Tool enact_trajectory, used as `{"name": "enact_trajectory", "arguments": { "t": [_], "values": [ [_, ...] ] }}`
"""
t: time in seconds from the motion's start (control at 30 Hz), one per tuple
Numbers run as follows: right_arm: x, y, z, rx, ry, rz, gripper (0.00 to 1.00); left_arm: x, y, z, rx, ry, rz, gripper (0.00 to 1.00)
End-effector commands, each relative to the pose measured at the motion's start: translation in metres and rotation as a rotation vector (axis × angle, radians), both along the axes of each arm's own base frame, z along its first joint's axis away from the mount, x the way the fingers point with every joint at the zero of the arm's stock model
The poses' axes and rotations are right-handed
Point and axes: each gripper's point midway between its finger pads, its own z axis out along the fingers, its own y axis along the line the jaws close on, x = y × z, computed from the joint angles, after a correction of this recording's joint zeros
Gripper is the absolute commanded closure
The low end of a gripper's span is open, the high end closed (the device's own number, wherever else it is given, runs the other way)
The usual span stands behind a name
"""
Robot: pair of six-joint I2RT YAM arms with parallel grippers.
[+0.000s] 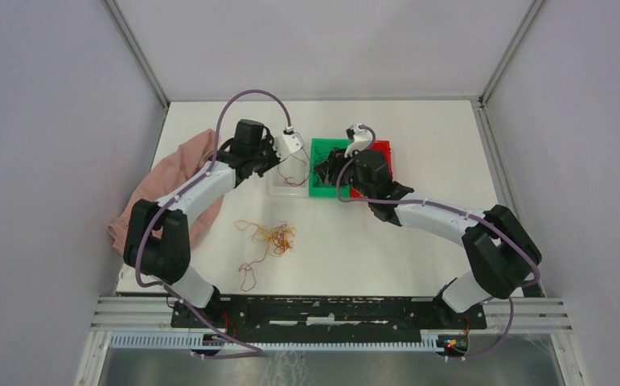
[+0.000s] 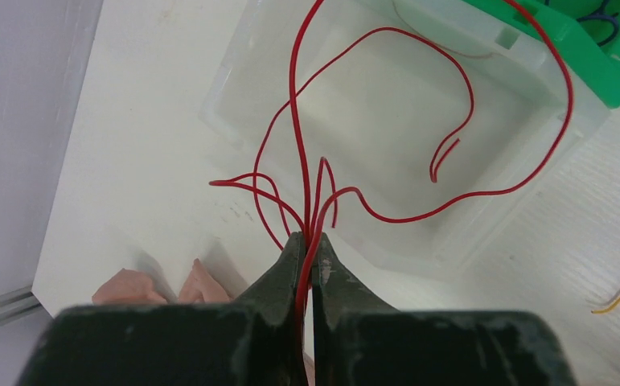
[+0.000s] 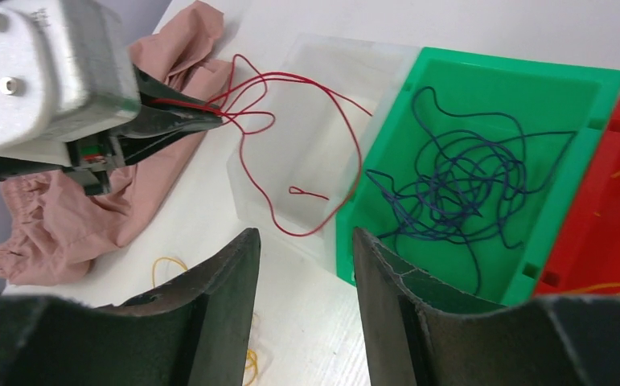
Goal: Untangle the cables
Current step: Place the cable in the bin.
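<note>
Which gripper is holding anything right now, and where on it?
Left gripper is shut on the thin red cables, pinching a gathered bunch of strands at its fingertips; their loops trail into the clear plastic bin. Right gripper is open, holding nothing.

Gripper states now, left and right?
Left gripper: closed, holding red cables.
Right gripper: open, holding nothing.

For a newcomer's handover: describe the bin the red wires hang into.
On the white table, three bins stand in a row at the far middle. The clear bin is the leftmost, beside the green bin, under the left pincer's red cables. That and the red bin are opaque; it alone is see-through.
</note>
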Motion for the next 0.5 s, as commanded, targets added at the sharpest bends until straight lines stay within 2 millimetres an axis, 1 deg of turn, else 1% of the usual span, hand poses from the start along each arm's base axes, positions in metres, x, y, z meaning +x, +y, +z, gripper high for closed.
{"name": "enact_trajectory", "arguments": {
  "t": [0.0, 0.07, 0.13, 0.23, 0.37, 0.47],
  "values": [
    [0.017, 0.029, 0.038, 0.167, -0.053, 0.036, 0.48, 0.022, 0.007, 0.019, -0.001, -0.029, 0.093, 0.97],
    [0.022, 0.039, 0.029, 0.177, -0.025, 0.055, 0.49, 0.024, 0.009, 0.020, -0.011, -0.021, 0.110, 0.97],
    [0.026, 0.048, 0.024, 0.184, -0.010, 0.069, 0.50, 0.023, 0.012, 0.020, -0.031, -0.014, 0.117, 0.97],
    [0.030, 0.053, 0.021, 0.195, 0.004, 0.075, 0.50, 0.018, 0.019, 0.016, -0.046, 0.002, 0.129, 0.97],
    [0.033, 0.063, 0.016, 0.200, 0.026, 0.101, 0.50, 0.018, 0.029, 0.017, -0.123, 0.023, 0.167, 0.97],
    [0.033, 0.063, 0.014, 0.198, 0.031, 0.101, 0.51, 0.017, 0.036, 0.018, -0.168, 0.039, 0.183, 0.97]
  ]
}}
